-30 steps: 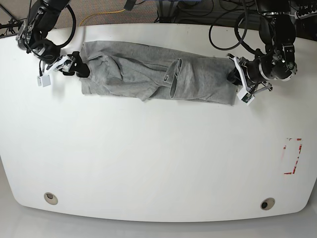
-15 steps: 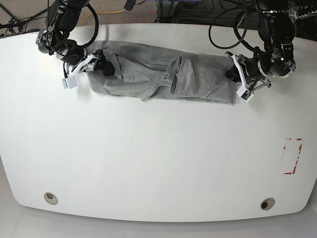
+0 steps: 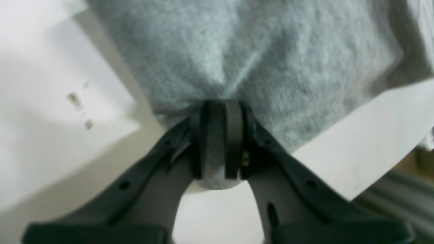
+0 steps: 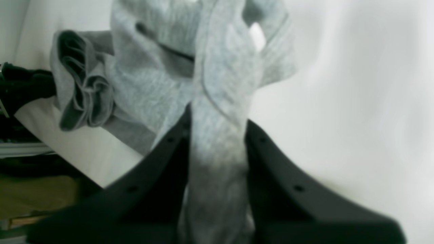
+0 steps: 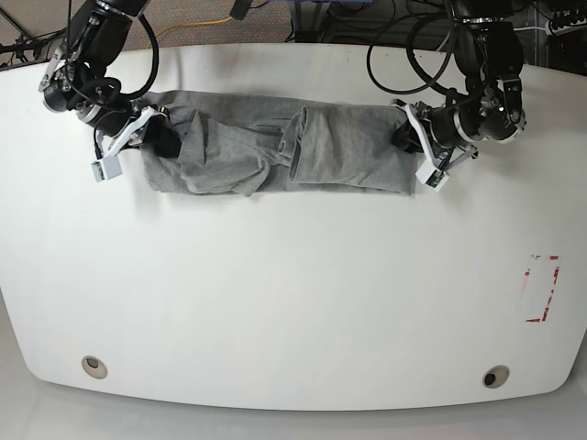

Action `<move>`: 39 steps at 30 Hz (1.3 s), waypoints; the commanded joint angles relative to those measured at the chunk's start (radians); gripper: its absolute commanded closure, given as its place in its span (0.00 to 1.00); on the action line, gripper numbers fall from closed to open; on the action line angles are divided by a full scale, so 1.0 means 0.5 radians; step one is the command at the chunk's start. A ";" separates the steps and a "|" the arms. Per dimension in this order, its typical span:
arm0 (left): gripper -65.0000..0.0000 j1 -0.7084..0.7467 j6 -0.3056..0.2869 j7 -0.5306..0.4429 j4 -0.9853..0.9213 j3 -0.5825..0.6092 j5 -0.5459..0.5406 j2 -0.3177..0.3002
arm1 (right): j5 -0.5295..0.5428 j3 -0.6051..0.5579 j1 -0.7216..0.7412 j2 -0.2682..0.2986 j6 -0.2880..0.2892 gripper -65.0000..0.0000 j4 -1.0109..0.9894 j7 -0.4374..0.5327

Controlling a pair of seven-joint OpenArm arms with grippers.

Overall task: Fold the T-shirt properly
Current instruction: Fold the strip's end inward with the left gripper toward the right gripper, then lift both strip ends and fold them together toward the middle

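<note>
This looks like a robotics lab or test bench. A wide white table with rounded corners fills the base view, with two round fittings set near its front corners and a red dashed marking by its right edge. Black and yellow cables trail over carpeted floor beyond the far edge, where two black robot arms are mounted.

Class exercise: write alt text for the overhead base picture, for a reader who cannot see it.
A crumpled grey T-shirt lies stretched sideways across the far part of a white table, held at each end by a black robot arm. The right gripper pinches its left end and the left gripper its right end. Red marks sit near the table's right edge.
</note>
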 commanded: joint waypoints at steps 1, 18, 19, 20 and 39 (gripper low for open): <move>0.89 -0.032 0.112 -0.042 0.027 0.084 -0.011 -0.005 | 0.157 0.001 0.016 0.085 0.004 1.00 0.115 0.027; 0.89 -0.091 0.219 -0.082 0.030 0.502 0.416 0.274 | 0.721 -0.235 0.099 -0.038 0.004 1.00 0.268 -0.041; 0.89 -0.091 0.219 -0.082 0.030 0.523 0.425 0.290 | 0.709 -0.281 0.102 -0.090 0.004 1.00 0.268 -0.038; 0.89 -0.091 0.219 -0.082 0.030 0.532 0.428 0.305 | 0.682 -0.312 0.105 -0.127 0.004 1.00 0.268 -0.035; 0.89 -0.097 0.148 -0.085 0.046 0.526 0.409 0.373 | -0.257 -0.735 0.439 -0.394 0.004 0.49 -0.054 0.180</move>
